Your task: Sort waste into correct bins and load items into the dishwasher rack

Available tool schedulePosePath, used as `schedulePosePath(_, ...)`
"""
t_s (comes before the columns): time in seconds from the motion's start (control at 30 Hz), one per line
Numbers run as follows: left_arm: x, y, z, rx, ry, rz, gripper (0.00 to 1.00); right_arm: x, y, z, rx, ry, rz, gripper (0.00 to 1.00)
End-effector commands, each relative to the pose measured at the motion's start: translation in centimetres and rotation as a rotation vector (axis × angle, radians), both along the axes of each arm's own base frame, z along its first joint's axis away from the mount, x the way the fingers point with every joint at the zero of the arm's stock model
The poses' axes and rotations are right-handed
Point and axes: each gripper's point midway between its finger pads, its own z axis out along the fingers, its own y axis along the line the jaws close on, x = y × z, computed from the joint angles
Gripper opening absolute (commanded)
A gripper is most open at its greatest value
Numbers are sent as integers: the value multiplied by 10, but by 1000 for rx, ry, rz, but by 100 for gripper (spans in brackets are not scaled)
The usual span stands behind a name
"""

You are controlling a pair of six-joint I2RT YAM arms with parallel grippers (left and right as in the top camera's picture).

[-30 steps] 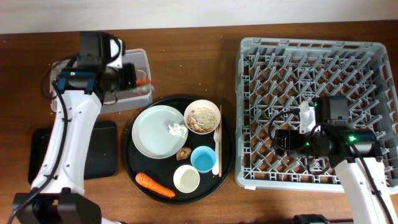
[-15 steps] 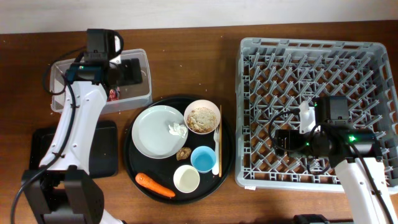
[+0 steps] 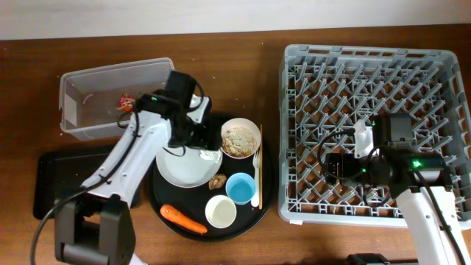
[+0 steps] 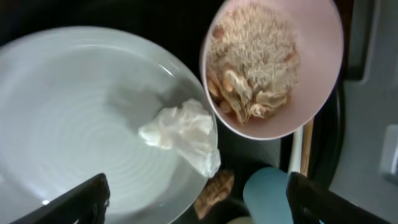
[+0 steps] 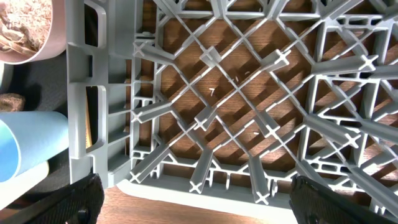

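With the wrapper dropped in the tub, the left jaws, wide and empty, have swung over the tissue on the plate, likely the next waste; the right jaws hang wide

Large round black tray on a brown wooden table, pale wall behind

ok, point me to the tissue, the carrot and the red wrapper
tissue [image 4: 179, 132], left wrist view, middle of the crumpled wad
carrot [image 3: 184, 219], overhead view, midway along its body
red wrapper [image 3: 126, 101], overhead view, its visible red part
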Motion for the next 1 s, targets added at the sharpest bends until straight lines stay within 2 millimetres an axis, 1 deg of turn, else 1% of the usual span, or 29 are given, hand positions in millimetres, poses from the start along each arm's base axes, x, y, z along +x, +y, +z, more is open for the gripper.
schedulePosePath(0.0, -15, -3, -23, 6, 20, -22, 79, 4, -3, 6, -7, -19, -16, 99)
schedulePosePath(0.07, -18, -1, -34, 11, 21, -22, 72, 3, -3, 6, -7, -16, -16, 98)
schedulePosePath(0.13, -16, 1, -40, 21, 4, -18, 60, 3, -3, 6, -7, -16, -16, 98)
schedulePosePath(0.2, -13, 2, -43, 30, -14, -15, 56, 3, -3, 6, -7, -15, -16, 98)
schedulePosePath(0.27, -12, 2, -45, 28, -20, -15, 48, 3, -3, 6, -7, -16, -16, 98)
schedulePosePath(0.3, -11, 1, -46, 27, -22, -15, 37, 3, -3, 6, -7, -16, -16, 98)
schedulePosePath(0.33, -10, 1, -47, 26, -24, -15, 29, 3, -3, 6, -7, -16, -16, 98)
schedulePosePath(0.37, -9, 1, -47, 26, -26, -15, 24, 3, -3, 6, -7, -16, -16, 98)
schedulePosePath(0.43, -8, 0, -47, 25, -29, -15, 16, 3, -3, 6, -7, -15, -16, 98)
schedulePosePath(0.53, -8, 0, -47, 24, -29, -15, 1, 3, -3, 6, -7, -15, -16, 98)
schedulePosePath(0.6, -8, 1, -46, 25, -30, -14, 1, 3, -3, 6, -7, -15, -16, 98)
schedulePosePath(0.67, -5, 3, -40, 24, -33, -6, 1, 3, -3, 6, -7, -15, -16, 99)
schedulePosePath(0.7, -3, 4, -36, 23, -36, 0, 1, 3, -3, 6, -7, -15, -16, 98)
schedulePosePath(0.73, 2, 8, -24, 21, -45, 12, 1, 3, -3, 6, -7, -15, -16, 98)
schedulePosePath(0.83, 25, 22, 26, 4, -134, 65, 1, 3, -3, 6, -7, -17, -16, 98)
schedulePosePath(0.93, 53, 50, 76, 20, -274, 147, 1, 3, -3, 6, -7, -16, -16, 98)
schedulePosePath(0.97, 66, 66, 100, 36, -346, 194, 1, 3, -3, 6, -7, -16, -16, 98)
